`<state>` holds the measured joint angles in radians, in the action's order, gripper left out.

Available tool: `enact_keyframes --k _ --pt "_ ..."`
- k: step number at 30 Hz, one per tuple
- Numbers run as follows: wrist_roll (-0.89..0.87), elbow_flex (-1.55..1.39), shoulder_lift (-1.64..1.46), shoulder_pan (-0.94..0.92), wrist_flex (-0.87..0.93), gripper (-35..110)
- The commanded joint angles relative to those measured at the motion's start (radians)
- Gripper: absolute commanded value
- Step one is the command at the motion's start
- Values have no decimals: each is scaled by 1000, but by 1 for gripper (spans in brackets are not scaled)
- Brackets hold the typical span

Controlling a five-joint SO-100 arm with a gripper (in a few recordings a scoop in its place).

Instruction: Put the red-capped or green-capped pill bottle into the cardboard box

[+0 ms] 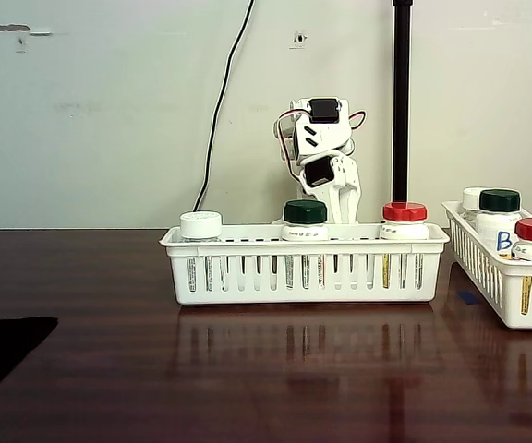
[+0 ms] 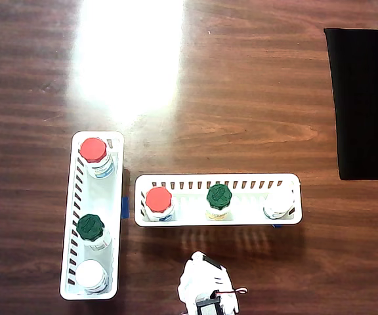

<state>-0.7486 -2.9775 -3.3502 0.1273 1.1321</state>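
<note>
The small white plastic pill bottle [image 2: 158, 202] with a wide bright red screw cap stands upright at the left end of the long white slotted plastic basket [image 2: 241, 181] in the middle of the overhead view; its label looks partly blue from above; in the fixed view the same bottle [image 1: 404, 220] is at the right end of this basket [image 1: 247, 272], and only the cap and shoulder rise over the rim. In the same basket a dark green-capped bottle [image 2: 219, 199] stands in the middle and a white-capped bottle [image 2: 279, 202] at the other end, all well apart from each other. The second white basket [image 2: 69, 262] lies at the lower left of the overhead view, with a red-capped [image 2: 94, 154], a green-capped [image 2: 91, 230] and a white-capped bottle [image 2: 92, 275] in a row. The white robot arm [image 1: 320, 152] is folded behind the middle basket, at the lower edge of the overhead view; I cannot tell how the jaws stand. The dark wooden table [image 2: 241, 85] is open over the whole upper part of the overhead view; a black sheet [image 2: 366, 102] lies at the upper right.
</note>
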Motion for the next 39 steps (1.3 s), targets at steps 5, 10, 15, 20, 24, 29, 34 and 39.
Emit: enact_keyframes --k 5,10,15,20,24,29,34,39 --pt "-1078 17 -86 -32 -287 1" --pt "-1075 17 -86 -28 -287 1" --pt "-1071 17 -86 -20 -293 1" --pt "-1017 17 -86 -23 -308 1" --pt "-999 17 -86 -32 -307 1" --pt "-1002 17 -86 -41 -301 1" --pt "-1005 17 -86 -48 -308 1" --pt "-1019 17 -86 -51 -336 1"
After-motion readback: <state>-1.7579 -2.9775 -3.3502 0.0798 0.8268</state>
